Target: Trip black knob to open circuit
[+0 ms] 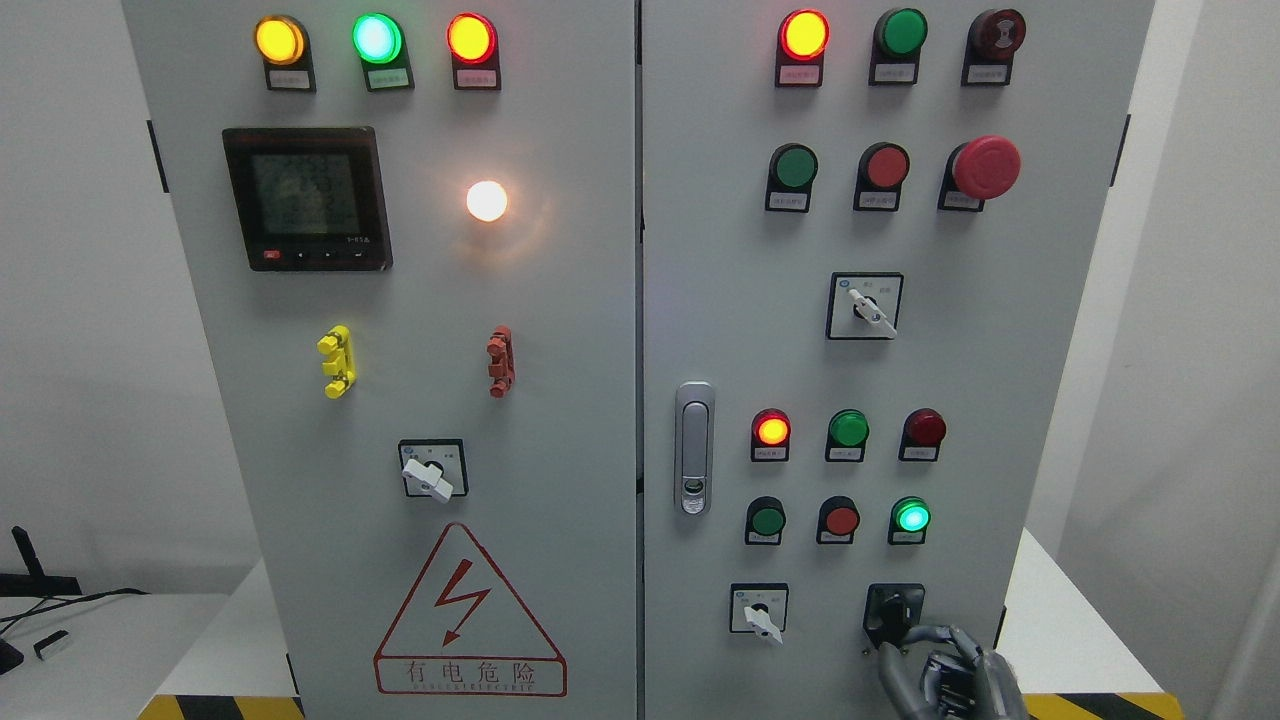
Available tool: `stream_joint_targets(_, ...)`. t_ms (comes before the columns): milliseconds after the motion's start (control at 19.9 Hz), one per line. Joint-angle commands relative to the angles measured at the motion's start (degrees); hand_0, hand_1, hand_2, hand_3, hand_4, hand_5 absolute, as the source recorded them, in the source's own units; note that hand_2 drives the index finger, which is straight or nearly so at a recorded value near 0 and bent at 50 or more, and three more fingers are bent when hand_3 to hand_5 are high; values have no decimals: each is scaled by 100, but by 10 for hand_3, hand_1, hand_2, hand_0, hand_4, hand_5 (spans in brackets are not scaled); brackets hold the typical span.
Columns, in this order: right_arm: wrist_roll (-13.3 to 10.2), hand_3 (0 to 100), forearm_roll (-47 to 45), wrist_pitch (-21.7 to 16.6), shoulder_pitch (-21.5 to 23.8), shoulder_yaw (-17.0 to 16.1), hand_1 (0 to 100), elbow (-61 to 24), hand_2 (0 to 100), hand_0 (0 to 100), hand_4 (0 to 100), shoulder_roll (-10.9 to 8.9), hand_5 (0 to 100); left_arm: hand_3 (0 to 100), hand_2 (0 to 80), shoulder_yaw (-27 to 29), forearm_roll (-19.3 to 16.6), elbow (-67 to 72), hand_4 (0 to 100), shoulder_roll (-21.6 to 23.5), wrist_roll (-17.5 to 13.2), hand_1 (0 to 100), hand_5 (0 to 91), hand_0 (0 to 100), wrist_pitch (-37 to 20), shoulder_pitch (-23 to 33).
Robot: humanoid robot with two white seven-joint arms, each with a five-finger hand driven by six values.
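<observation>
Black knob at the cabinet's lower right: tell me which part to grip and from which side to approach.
Grip the black knob by its protruding handle, pinching across its two flat sides. Come from below right, where the right robot hand already sits: the handle sticks out from the right door, and nothing crowds that side.

Three white-handled selector switches (pixel 433 472), one black knob (pixel 893 612), one display meter (pixel 306 198), one mushroom button (pixel 985 167), one warning triangle (pixel 470 615)

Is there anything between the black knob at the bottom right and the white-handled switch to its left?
No. In the head view, only bare grey door panel separates the black knob from the white-handled switch. The right hand reaches the knob from below.
</observation>
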Motion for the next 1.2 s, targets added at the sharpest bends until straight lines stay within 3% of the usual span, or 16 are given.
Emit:
stream_joint_targets(0,24,1000,9,1,0,-86,664,-2,476,440,1000,70,1000,0,0,0,26,0,0,4,4,389,0,120,-4,0)
stream_joint_targets(1153,16,1000,26,1,9,-174,655,34,448,440,1000,70,1000,0,0,0,26,0,0,-5,4,389,0,120,-4,0)
